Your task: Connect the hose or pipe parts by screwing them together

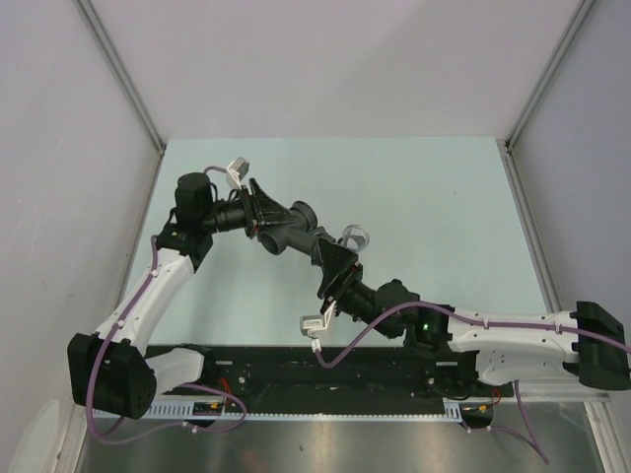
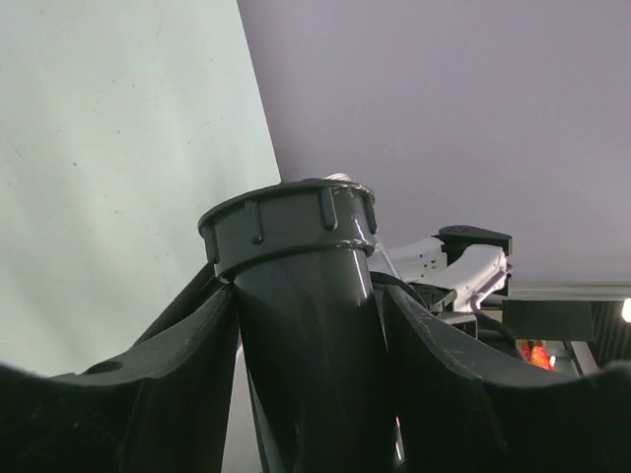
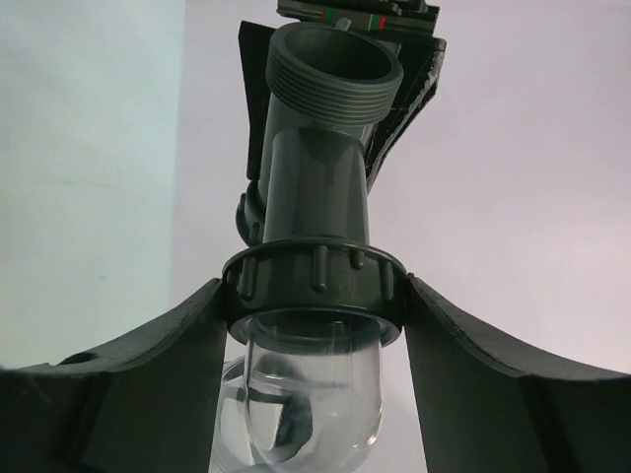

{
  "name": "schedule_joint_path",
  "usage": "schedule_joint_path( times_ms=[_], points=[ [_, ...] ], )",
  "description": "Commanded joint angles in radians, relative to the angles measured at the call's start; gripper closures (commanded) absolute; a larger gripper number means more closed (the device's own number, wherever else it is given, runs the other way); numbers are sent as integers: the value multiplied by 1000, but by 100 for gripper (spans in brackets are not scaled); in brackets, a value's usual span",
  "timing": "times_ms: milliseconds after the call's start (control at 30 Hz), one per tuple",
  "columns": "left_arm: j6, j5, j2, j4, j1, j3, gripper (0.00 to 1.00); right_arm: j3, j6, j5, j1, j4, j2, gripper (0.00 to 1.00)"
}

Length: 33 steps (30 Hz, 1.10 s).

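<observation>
A dark grey pipe fitting [image 1: 286, 229] with angled branches hangs above the pale green table [image 1: 434, 197], held between both arms. My left gripper [image 1: 258, 212] is shut on its left end. In the left wrist view the fingers [image 2: 187, 345] press both sides of the smooth tube [image 2: 306, 345] below a ribbed collar [image 2: 288, 225]. My right gripper [image 1: 330, 261] is shut on the other end. Its fingers [image 3: 158, 365] clamp a ribbed collar [image 3: 314, 281] that carries a clear plastic bowl [image 3: 301, 394]. Beyond it a threaded mouth [image 3: 333, 74] opens toward the camera.
White enclosure walls with metal corner posts [image 1: 128, 79] ring the table. A black rail [image 1: 325, 370] with cables runs along the near edge between the arm bases. The right arm's white link [image 2: 463, 266] shows behind the fitting in the left wrist view.
</observation>
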Motion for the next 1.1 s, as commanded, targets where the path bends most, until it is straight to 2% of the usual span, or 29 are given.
schedule_joint_path(
  times_ms=[0,33,67,100,167,200,300,333,367,433,667,800,900,967,1000,1067],
  points=[
    [94,0,-55,63,-27,34,99,36,380,-146,-76,16,-64,100],
    [96,-8,-81,118,-27,22,100,37,460,-175,-98,10,-74,100],
    [74,-3,-102,315,-27,-46,100,37,532,-242,-122,5,-82,100],
    [20,-26,-121,405,-29,-85,100,39,688,-290,-191,-6,-96,100],
    [33,-69,-179,560,-41,-163,100,58,849,-418,-275,-41,-99,100],
    [135,-111,-198,574,-48,-180,100,68,1026,-477,-349,-50,-93,100],
    [319,-216,-283,648,-79,-260,100,112,1264,-659,-475,-93,-84,100],
    [340,-233,-302,692,-84,-318,100,123,1413,-778,-566,-99,-81,100],
    [348,-245,-329,782,-88,-341,100,128,1476,-845,-607,-89,-76,100],
    [343,-276,-337,826,-88,-365,99,128,1610,-993,-699,-44,-67,100],
    [376,-267,-279,939,-99,-385,100,128,1706,-1155,-737,13,-32,100],
    [349,-256,-247,942,-99,-375,99,128,1633,-1099,-725,-36,-36,100],
    [340,-310,-264,942,-88,-386,99,128,1594,-1039,-733,-82,-39,100],
    [333,-324,-273,933,-67,-389,81,129,1593,-1016,-739,-101,-33,100],
    [333,-328,-271,924,-58,-388,64,128,1591,-1004,-741,-107,-25,100],
    [354,-328,-274,842,-23,-368,47,128,1579,-1039,-742,-130,-22,100]
  ],
)
